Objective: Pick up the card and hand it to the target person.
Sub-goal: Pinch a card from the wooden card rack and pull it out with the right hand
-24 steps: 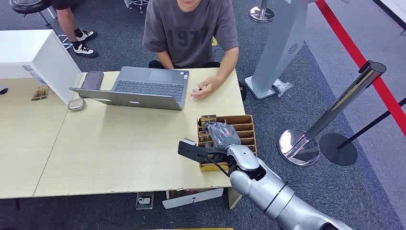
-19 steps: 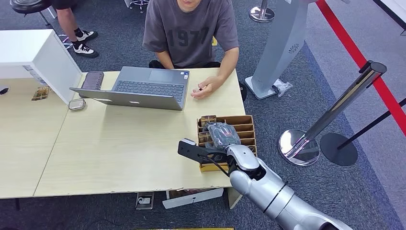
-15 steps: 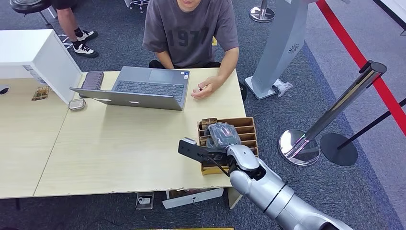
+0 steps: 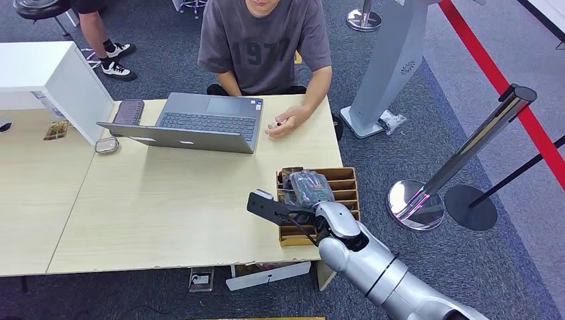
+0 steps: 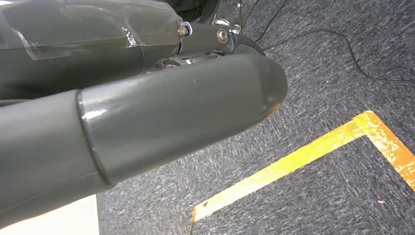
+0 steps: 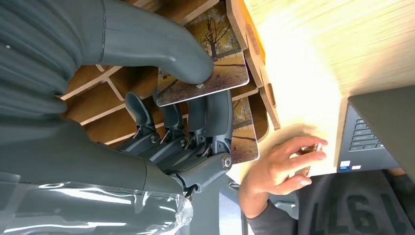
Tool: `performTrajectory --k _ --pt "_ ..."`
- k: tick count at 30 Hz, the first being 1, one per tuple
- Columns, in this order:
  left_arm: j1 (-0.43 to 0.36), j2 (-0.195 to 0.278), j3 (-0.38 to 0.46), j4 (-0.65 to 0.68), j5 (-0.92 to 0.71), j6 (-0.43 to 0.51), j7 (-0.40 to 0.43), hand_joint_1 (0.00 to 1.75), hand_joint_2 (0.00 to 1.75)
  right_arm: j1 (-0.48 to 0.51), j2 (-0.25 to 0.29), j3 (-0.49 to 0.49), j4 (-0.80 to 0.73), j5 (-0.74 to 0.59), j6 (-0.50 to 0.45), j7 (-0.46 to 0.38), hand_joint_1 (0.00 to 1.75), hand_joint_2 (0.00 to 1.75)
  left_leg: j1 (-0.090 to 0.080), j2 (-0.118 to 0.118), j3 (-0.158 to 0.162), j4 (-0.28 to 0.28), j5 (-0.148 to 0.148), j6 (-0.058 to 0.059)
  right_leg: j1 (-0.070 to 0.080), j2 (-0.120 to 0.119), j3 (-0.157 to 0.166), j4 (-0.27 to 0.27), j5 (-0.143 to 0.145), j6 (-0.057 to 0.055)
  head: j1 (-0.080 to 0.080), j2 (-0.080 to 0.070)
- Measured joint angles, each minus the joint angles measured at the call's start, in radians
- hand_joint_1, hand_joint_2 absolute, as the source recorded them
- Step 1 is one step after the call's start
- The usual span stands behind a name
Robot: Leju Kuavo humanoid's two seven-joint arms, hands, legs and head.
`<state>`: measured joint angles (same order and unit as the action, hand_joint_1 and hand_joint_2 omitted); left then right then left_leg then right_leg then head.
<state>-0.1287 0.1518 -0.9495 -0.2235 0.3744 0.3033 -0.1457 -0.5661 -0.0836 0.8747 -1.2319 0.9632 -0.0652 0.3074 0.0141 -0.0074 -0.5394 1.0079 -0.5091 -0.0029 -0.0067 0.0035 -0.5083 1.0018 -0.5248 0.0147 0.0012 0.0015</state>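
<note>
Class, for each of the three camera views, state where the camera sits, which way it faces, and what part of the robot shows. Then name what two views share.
Head view: high on the body, looking down at the table; silver right arm shows.
Left wrist view: behind the left robot hand, facing carpet.
Right wrist view: behind the right robot hand, which pinches a card over the wooden organizer.
Shared: head and right wrist views both show organizer, laptop, person's hand.

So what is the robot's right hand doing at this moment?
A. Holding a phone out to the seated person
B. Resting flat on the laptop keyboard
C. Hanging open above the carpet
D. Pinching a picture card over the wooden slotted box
D: in the right wrist view the right hand pinches a card between thumb and fingers, just above the wooden slotted box.
</note>
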Motion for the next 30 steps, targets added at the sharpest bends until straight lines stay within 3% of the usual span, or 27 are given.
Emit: performTrajectory --k 17,30 --pt "0.0 0.0 0.0 0.0 -0.004 0.0 0.0 0.0 0.0 0.0 0.008 0.0 -0.017 0.062 -0.002 0.002 1.37 1.75 0.0 0.0 0.0 0.0 0.0 0.0 0.0 0.0 0.0 0.0 0.0 0.0 0.0 0.0" --pt "0.001 0.0 0.0 0.0 -0.003 -0.003 -0.004 0.0 0.0 -0.007 -0.04 -0.009 -0.17 0.095 0.044 0.012 1.4 1.75 0.0 0.0 0.0 0.001 0.0 0.0 0.0 0.0 0.0 0.0 0.0 0.001 0.0 0.0"
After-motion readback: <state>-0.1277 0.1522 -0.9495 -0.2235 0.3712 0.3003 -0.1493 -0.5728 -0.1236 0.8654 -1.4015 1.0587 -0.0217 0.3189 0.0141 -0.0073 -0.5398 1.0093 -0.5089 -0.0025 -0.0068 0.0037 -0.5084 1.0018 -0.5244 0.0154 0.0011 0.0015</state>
